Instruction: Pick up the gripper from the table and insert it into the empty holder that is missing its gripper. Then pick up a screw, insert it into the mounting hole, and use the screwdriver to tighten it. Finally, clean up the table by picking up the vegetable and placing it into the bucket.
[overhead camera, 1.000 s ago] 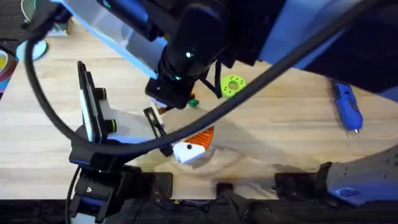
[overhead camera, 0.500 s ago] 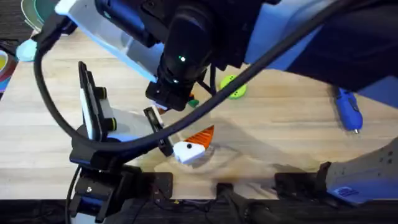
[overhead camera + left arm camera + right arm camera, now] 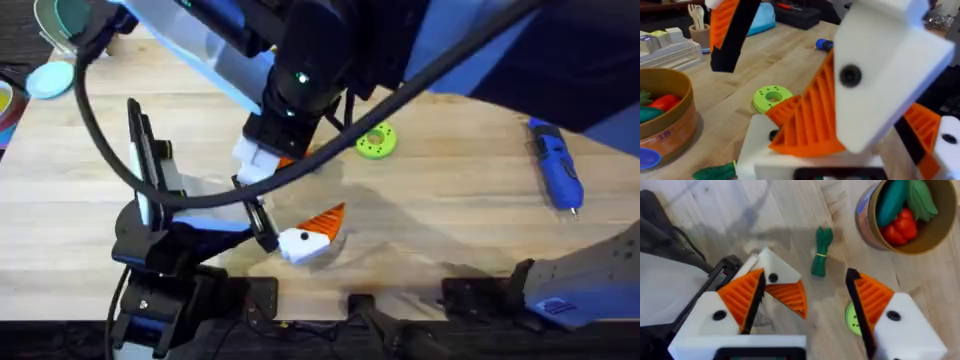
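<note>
The gripper [image 3: 326, 217] sits against the holder [image 3: 298, 244], lower centre of the overhead view. The right claw [image 3: 805, 275] hangs wide open near the vegetable [image 3: 821, 250], but cleanup is not yet in hand. The left claw's state cannot be told.

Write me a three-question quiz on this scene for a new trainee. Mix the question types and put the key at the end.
1. True or false: the dark green bean-like vegetable lies inside the bucket.
2. Multiple choice: where is the blue screwdriver? A) lying on the table, on the robot's right side. B) standing in the bucket. C) lying on top of the disc.
3. Fill in: the flat round disc with holes is coloured ____.

Key:
1. False. It lies on the table beside the bucket.
2. A
3. Lime green
</note>
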### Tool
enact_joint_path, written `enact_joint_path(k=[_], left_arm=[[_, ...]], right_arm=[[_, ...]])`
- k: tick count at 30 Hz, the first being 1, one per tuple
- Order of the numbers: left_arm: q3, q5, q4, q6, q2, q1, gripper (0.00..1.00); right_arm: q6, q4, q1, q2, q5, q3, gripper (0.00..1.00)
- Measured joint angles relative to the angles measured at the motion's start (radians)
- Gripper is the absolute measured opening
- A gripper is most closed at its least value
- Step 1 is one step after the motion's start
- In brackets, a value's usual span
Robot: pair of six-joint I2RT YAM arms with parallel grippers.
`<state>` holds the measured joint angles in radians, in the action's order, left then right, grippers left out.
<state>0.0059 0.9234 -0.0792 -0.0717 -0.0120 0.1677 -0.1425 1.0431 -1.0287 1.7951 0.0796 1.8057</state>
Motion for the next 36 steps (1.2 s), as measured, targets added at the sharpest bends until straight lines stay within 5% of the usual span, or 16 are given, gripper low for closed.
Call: enact_joint_path(k=[11, 18, 24, 31, 36], left_arm=[[0.0, 0.0, 0.0, 0.012, 0.0, 0.0, 0.993], [0.0, 0.0, 0.0, 0.012, 0.0, 0.0, 0.993], [0.0, 0.0, 0.001, 0.012, 0.0, 0.0, 0.992], [0.0, 0.0, 0.0, 0.012, 0.0, 0.0, 0.993], [0.0, 0.0, 0.0, 0.012, 0.0, 0.0, 0.993]], right_arm=[[0.0, 0.096, 0.139, -0.105, -0.036, 0.002, 0.992], [-0.056, 0.215, 0.37, -0.293, -0.155, 0.015, 0.994], [-0.19, 0.405, 0.611, -0.343, -0.41, -0.002, 0.993], [-0.348, 0.396, 0.821, -0.412, -0.701, -0.252, 0.993], [-0.384, 0.361, 0.954, -0.559, -0.78, -0.464, 0.993]])
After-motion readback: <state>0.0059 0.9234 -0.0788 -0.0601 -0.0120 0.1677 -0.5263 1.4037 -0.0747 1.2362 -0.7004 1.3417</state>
